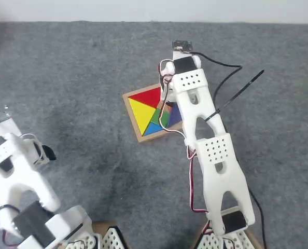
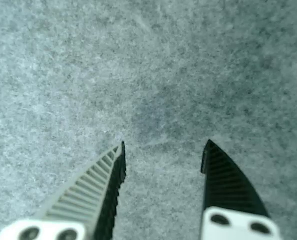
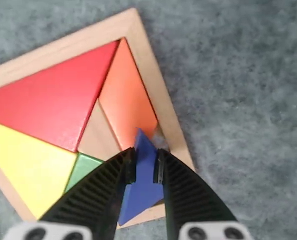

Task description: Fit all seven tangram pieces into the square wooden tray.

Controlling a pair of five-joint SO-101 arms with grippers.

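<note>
The square wooden tray (image 3: 161, 100) holds a red triangle (image 3: 53, 105), an orange piece (image 3: 128, 100), a yellow triangle (image 3: 28, 175) and a green piece (image 3: 81, 167). My right gripper (image 3: 144, 157) is shut on a dark blue piece (image 3: 143, 185), held tilted over the tray's corner next to the orange piece. A plain wood-coloured piece (image 3: 101, 135) lies between red, orange and green. In the high view the tray (image 1: 135, 118) sits mid-table, half under the right arm (image 1: 195, 104); a light blue piece (image 1: 153, 128) lies at its near edge. My left gripper (image 2: 164, 150) is open above bare carpet.
Grey carpet (image 1: 81, 78) covers the whole table. The left arm (image 1: 19, 171) stands folded at the near left, far from the tray. A black cable (image 1: 237, 93) loops off the right arm to the right of the tray.
</note>
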